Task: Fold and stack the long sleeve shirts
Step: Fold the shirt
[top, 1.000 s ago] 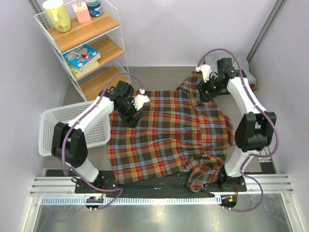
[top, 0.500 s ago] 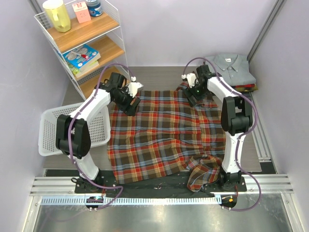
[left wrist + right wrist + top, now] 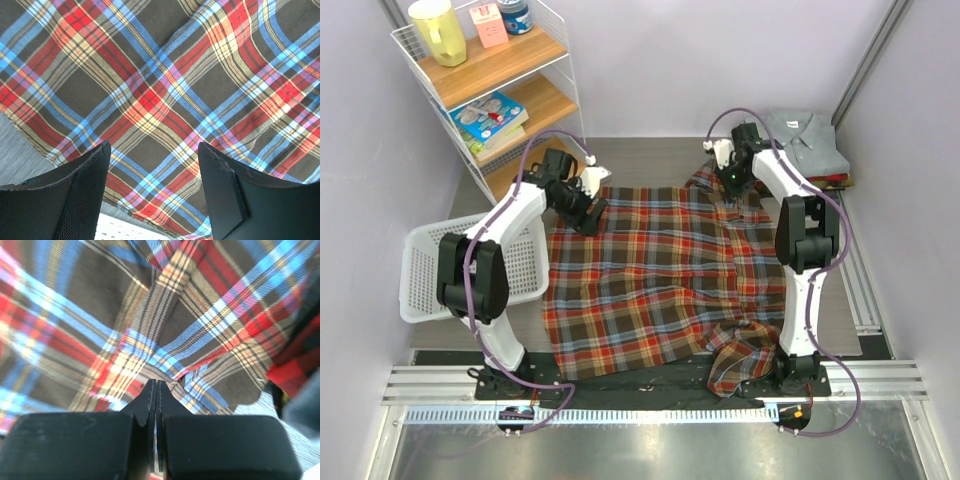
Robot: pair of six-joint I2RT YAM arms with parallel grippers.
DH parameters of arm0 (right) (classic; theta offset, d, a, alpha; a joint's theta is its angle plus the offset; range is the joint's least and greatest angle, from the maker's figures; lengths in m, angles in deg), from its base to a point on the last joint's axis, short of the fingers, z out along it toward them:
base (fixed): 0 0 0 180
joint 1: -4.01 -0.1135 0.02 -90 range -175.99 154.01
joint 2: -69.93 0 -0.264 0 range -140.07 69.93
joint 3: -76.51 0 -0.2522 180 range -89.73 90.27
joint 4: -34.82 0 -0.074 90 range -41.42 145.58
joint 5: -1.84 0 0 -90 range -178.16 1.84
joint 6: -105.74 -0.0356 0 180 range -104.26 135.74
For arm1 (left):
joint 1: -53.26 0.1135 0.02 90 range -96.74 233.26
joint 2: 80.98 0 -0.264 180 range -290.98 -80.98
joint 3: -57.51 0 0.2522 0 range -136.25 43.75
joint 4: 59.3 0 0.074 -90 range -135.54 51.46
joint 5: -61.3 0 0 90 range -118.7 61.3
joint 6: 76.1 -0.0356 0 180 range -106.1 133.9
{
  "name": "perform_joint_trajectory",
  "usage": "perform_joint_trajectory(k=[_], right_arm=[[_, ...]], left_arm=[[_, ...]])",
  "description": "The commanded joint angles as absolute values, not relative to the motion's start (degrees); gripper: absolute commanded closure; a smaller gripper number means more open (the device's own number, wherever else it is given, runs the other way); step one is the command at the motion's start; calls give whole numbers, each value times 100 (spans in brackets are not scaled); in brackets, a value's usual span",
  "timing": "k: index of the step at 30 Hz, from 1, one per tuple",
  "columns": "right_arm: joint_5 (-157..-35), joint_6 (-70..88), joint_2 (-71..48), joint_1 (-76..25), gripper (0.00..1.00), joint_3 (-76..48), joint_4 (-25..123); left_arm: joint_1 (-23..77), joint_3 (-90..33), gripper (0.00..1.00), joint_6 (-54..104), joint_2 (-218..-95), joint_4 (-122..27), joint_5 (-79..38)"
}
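Observation:
A large red, dark green-brown and cream plaid long sleeve shirt (image 3: pixel 660 270) lies spread over the table, its lower right part bunched near the front edge. My left gripper (image 3: pixel 591 213) hovers open over the shirt's far left corner; in the left wrist view its fingers (image 3: pixel 154 146) straddle plaid cloth (image 3: pixel 150 75) near the hem. My right gripper (image 3: pixel 735 188) is at the shirt's far right corner, and its jaws (image 3: pixel 156 382) are pressed together just above the plaid cloth (image 3: pixel 100 315). A stack of folded shirts, the top one grey (image 3: pixel 805 140), sits at the far right.
A white wire basket (image 3: pixel 430 265) stands left of the shirt. A white shelf unit (image 3: pixel 510 95) with books, a jug and cartons is at the back left. A red-and-black cloth edge (image 3: pixel 295 360) shows right of the right gripper.
Both arms reached to the shirt's far corners. The right gripper moved down and shut just above the cloth; the left gripper stayed open.

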State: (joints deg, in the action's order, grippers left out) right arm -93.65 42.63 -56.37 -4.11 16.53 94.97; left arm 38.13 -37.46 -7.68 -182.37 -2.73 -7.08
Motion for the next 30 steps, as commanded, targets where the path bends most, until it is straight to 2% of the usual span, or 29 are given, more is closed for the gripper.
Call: perform_joint_trajectory(k=[1,2,3,6,12,22,25,30], right_arm=[[-9818,3904,-4873,-389,99,2189,9911],[-9783,3860,-4864,-407,97,2224,9964],[-9748,3729,-4916,-468,76,2233,10025],[-9563,3500,-5030,-626,53,2111,10105],[-9036,3182,-5311,-855,48,1715,9798],[-8394,3261,-5725,-873,49,1495,9639],[-8341,3296,-5751,-864,53,1451,9604],[-8445,3288,-5638,-794,88,1705,9787]], left_arm=[[3859,-3808,29,-719,-18048,-608,-506],[3859,-3799,29,-711,-18030,-616,-454],[3859,-3799,29,-684,-18021,-634,-462],[3859,-3755,29,-579,-18004,-722,-453],[3859,-3615,28,-570,-17855,-669,-638],[3859,-3412,27,-649,-17608,-757,-682],[3859,-3412,27,-666,-17643,-783,-726],[3859,-3439,27,-693,-17608,-757,-726]])
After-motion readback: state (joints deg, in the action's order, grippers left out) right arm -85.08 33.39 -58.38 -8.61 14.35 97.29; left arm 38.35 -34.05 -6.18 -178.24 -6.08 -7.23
